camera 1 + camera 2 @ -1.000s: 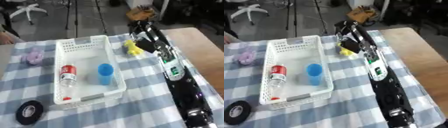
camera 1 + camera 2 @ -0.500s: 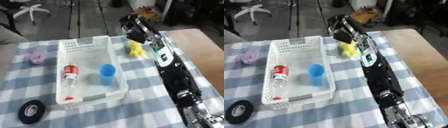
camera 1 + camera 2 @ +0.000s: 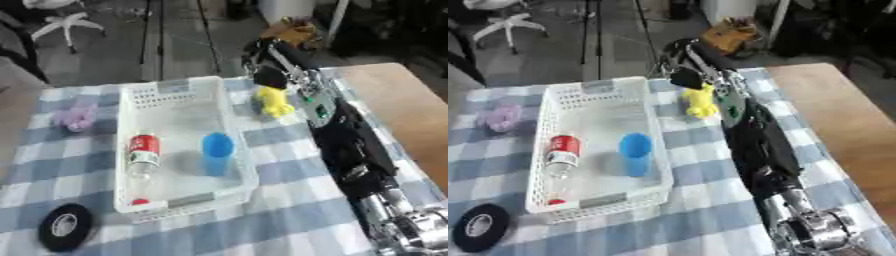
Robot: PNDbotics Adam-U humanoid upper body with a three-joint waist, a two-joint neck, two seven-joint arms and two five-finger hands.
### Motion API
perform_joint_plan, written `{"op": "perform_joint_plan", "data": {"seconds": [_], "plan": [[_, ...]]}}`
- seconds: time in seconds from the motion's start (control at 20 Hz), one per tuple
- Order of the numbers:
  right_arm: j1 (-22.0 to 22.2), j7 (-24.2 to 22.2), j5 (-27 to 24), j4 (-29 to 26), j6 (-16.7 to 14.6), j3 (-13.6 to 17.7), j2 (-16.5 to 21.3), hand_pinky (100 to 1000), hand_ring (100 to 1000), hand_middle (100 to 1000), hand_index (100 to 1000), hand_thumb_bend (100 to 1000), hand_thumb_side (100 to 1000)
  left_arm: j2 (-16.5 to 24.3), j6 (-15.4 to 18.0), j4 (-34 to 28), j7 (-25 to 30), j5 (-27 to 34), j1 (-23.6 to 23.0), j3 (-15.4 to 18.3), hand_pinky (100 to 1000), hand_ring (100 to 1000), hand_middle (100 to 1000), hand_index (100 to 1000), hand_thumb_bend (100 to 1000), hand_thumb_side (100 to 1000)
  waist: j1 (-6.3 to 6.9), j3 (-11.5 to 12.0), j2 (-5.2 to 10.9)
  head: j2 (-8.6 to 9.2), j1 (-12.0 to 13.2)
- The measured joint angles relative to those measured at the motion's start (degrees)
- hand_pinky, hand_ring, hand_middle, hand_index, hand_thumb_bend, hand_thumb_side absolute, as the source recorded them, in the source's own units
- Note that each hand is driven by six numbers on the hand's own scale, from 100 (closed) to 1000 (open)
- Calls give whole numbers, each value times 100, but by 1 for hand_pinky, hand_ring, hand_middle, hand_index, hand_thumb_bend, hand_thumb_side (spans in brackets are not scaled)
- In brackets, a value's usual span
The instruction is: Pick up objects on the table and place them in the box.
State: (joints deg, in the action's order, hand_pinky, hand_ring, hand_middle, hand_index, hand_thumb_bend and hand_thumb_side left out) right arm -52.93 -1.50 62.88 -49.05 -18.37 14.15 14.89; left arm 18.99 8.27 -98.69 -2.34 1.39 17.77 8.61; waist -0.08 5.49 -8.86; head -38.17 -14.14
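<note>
Since 1.0 s ago: right hand (image 3: 267, 67) has travelled from just beside the yellow toy (image 3: 274, 102) toward 12 o'clock, now over the bench's far edge. Toy unmoved. Left hand not in view.

Yellow toy: lies on the checked cloth (image 3: 289, 225), just beside the white basket (image 3: 248, 172) at its 2 o'clock corner, not held. Hand hangs just past the toy at 12 o'clock. Finger state: cannot tell, dark shape only.

Basket holds a red-labelled bottle (image 3: 142, 156) lying flat and a blue cup (image 3: 217, 152) upright. Outside it: purple soft thing (image 3: 75, 116) at 10 o'clock, black tape roll (image 3: 63, 226) at 7 o'clock.

Step (judged): approach to the toy, no grasp yet. Next: lower onto the toy, close round it, lift, carry toward 9 o'clock over the basket rim.
</note>
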Motion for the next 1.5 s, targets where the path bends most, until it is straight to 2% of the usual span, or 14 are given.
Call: {"op": "perform_joint_plan", "data": {"seconds": [0.2,0.3,0.35,0.4,0.45,0.5,0.7,0.85,1.05,1.2,1.45,1.5], "plan": [[5,345,702,125,344,108,65,844,764,776,867,295,642,-25,-15,-27,15,-46,-19,-18,389,945,888,851,549,924,0,-47,0,0,-1],[6,408,961,234,433,137,78,844,764,776,867,295,642,-39,-21,-31,21,-57,-24,-30,389,945,888,851,549,924,0,-51,0,0,-1],[6,430,1060,278,456,140,80,854,788,801,880,350,680,-40,-23,-31,22,-64,-27,-30,390,944,888,851,550,924,0,-52,0,0,-1],[8,430,1139,328,462,139,83,856,797,809,884,367,698,-40,-24,-32,23,-67,-30,-30,390,945,888,851,550,924,0,-52,0,0,0],[16,406,1220,393,463,138,84,856,797,809,884,367,698,-40,-24,-33,24,-70,-39,-30,390,945,888,851,550,924,0,-52,2,0,0],[31,364,1292,460,448,136,86,870,839,836,884,429,771,-40,-25,-33,24,-72,-49,-30,390,945,888,851,549,925,0,-52,3,0,1],[44,-16,1593,785,230,94,111,890,888,879,914,516,854,-40,-26,-33,25,-75,-64,-31,389,945,887,852,549,925,0,-44,5,0,1],[32,-282,1797,969,124,78,145,889,891,885,919,530,874,-41,-26,-33,28,-75,-64,-32,388,945,888,852,549,925,0,-36,5,-1,1],[5,-420,1913,1045,82,78,163,886,891,887,922,545,884,-41,-33,-33,37,-75,-65,-33,388,946,888,852,548,925,0,-36,5,-1,2],[0,-444,1969,1045,75,77,163,820,850,898,932,550,907,-41,-35,-33,41,-75,-65,-33,386,946,888,852,546,926,0,-36,2,-2,2],[0,-477,2158,1038,155,64,163,770,825,902,934,541,912,-42,-39,-33,47,-75,-65,-33,386,946,888,852,546,926,0,-33,2,-2,2],[0,-479,2201,1034,190,64,163,703,785,899,926,519,899,-42,-41,-33,49,-75,-65,-33,386,946,888,853,545,926,1,-33,2,-2,2]]}}
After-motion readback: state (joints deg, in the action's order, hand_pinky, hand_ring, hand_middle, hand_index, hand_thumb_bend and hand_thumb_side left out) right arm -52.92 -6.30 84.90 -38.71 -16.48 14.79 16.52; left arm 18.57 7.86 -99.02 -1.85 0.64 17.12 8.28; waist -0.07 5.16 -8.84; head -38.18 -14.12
